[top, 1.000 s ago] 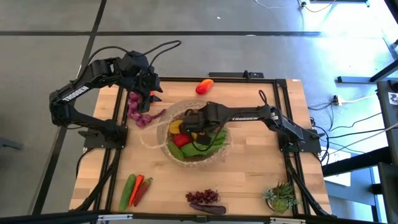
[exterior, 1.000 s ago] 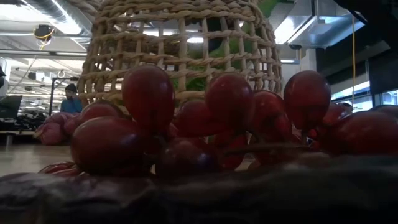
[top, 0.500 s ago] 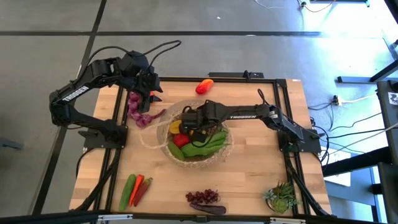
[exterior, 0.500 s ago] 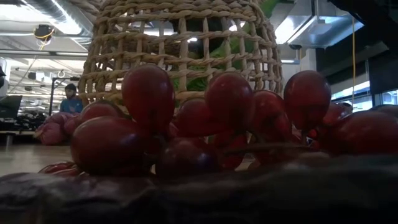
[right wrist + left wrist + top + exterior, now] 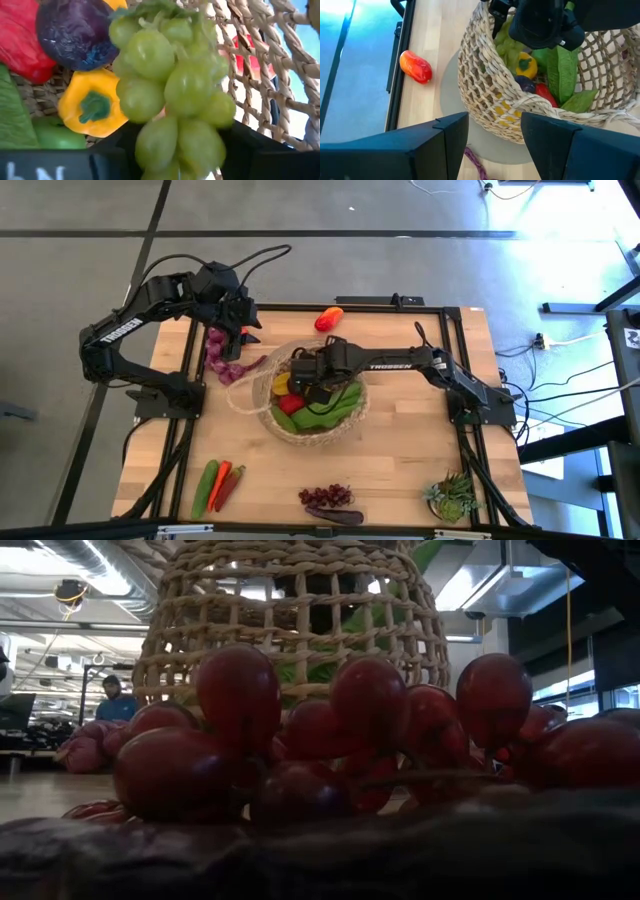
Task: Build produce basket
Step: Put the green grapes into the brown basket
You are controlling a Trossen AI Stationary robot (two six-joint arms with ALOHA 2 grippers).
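Two arms work over a wooden table point(image 5: 400, 440). Near its middle sits the wicker basket point(image 5: 262, 395), already holding a yellow pepper point(image 5: 92, 107), a red pepper point(image 5: 20, 40), a dark purple piece point(image 5: 72, 32) and green leaves point(image 5: 567, 67).

From the table's right side, the right gripper point(image 5: 308, 380) reaches down inside the basket. A bunch of green grapes point(image 5: 167, 85) lies directly ahead of its fingers in its wrist view. The fingers look partly spread, but whether they pinch the grapes or have let go cannot be told.

At the far left part of the table, the left gripper point(image 5: 238, 328) hangs over a pinkish-purple bunch point(image 5: 222, 355). Its two fingers point(image 5: 447, 135) stand apart with nothing between them, and its wrist view looks toward the basket wall.

More produce lies outside the basket. A red-orange pepper point(image 5: 328, 318) rests near the table's far edge. A green vegetable point(image 5: 206, 486) and red chillies point(image 5: 228, 482) lie side by side near the front left. A cluster of dark red grapes point(image 5: 325, 495) sits at the front centre, touching a dark purple piece point(image 5: 335, 515). A spiky potted plant point(image 5: 452, 495) stands at the front right corner.
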